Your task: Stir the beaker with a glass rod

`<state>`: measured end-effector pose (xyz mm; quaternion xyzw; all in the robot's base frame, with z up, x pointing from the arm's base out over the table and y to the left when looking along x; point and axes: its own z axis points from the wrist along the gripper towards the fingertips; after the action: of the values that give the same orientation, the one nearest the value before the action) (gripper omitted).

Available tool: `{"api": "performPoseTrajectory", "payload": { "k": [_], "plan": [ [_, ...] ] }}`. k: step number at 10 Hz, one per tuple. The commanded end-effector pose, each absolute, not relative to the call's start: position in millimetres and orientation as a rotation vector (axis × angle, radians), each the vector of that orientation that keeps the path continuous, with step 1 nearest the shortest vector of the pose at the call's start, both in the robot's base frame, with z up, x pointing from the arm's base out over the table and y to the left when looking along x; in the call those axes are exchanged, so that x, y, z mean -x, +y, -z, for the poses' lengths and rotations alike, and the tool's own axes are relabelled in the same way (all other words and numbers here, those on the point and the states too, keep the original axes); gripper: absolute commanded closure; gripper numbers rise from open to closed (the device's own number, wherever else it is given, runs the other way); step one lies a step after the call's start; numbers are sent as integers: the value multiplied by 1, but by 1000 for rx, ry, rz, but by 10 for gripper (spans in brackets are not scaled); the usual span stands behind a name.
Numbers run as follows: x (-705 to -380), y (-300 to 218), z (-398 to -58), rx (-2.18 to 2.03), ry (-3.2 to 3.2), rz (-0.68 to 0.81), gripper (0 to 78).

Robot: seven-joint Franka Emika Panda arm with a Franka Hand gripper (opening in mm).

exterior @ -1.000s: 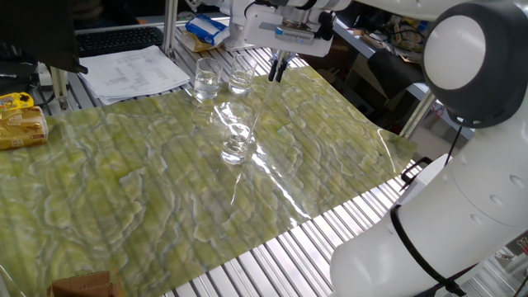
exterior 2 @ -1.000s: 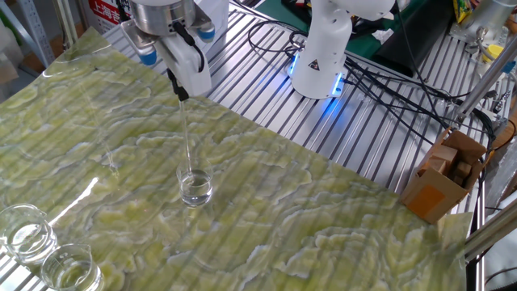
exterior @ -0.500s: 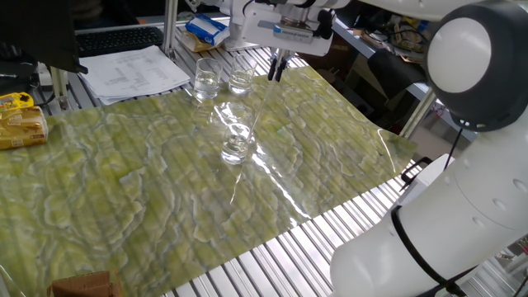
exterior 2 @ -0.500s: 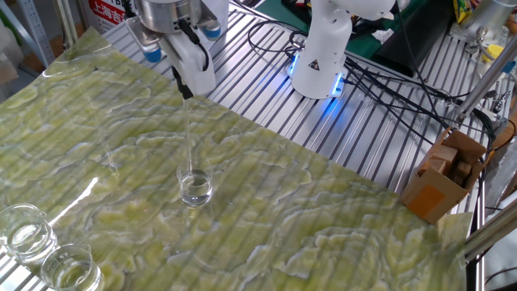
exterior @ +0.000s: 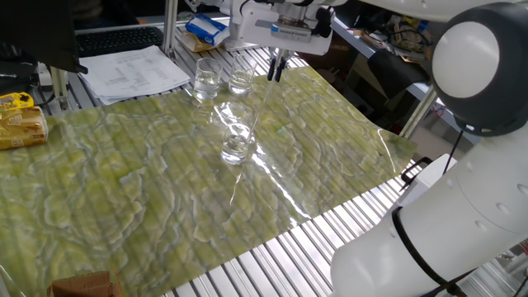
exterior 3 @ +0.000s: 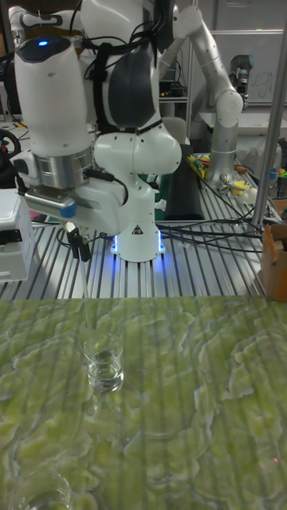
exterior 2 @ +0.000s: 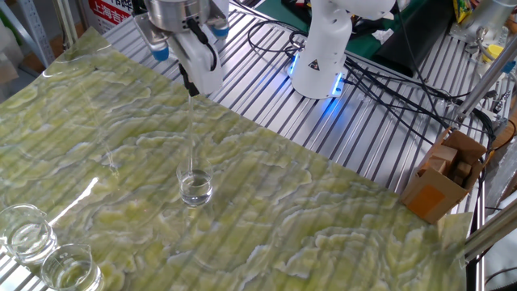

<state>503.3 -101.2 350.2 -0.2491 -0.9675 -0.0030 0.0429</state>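
Tall fixed view, gripper (exterior 3: pixel 78 241): dark fingers pinching the glass rod's top.
Glass rod (exterior 2: pixel 191 137): thin, clear, straight; lower end inside beaker.
Beaker (exterior 2: pixel 195 187): small cylindrical clear glass, mid-mat.
Mat (exterior 2: pixel 323 218): green, marbled, glossy.

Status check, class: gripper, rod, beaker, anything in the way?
Gripper shut on glass rod. Rod tip inside beaker. Two spare beakers off aside, nothing obstructing.
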Motion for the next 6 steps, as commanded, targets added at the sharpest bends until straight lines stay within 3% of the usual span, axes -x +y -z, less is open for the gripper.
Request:
{"api": "performPoseTrajectory", "payload": {
  "k": [1, 6],
  "plan": [
    [-496, -88, -351, 828, -2934, -8, 764],
    [-493, -78, -346, 881, -2921, -4, 764]
  ]
}}
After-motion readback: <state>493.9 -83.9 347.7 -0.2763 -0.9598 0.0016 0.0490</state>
